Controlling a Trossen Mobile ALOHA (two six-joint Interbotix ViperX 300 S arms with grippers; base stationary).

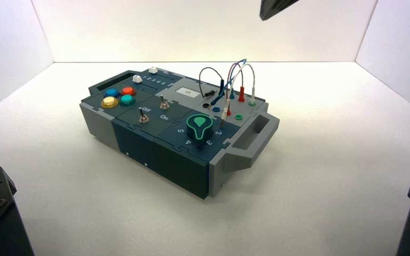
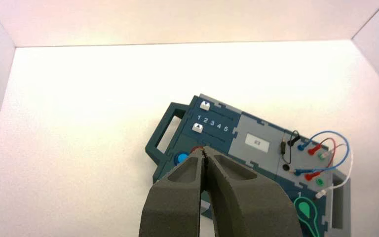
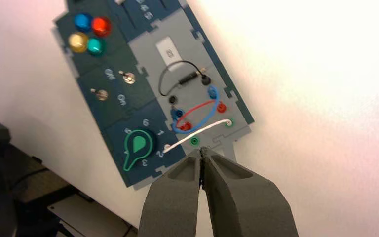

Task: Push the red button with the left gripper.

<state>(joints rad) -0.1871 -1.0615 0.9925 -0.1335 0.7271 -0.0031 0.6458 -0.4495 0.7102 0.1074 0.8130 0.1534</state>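
The box (image 1: 176, 140) stood turned at an angle on the white worktop (image 1: 320, 202), its grey handle toward the robot's right. Four round buttons sat clustered at the box's left end: the red button (image 1: 128, 90) at the far side of the cluster, a blue button (image 1: 111, 92) just beside it, with a yellow button (image 1: 109, 102) and a teal button (image 1: 127, 100) on the near side.

The left claw (image 2: 205, 154) hung well above the box, its two tapering fingers (image 2: 182, 187) pressed together to a point with nothing between them. From the left wrist view its tip lined up over the button cluster, so that only a sliver of the red button showed past it, though it appeared to be clear of the box rather than touching.

The right claw (image 3: 202, 152) was likewise closed and empty, held high above the wired end of the box, near the green knob (image 3: 137, 146) and the white wire (image 3: 197, 132).
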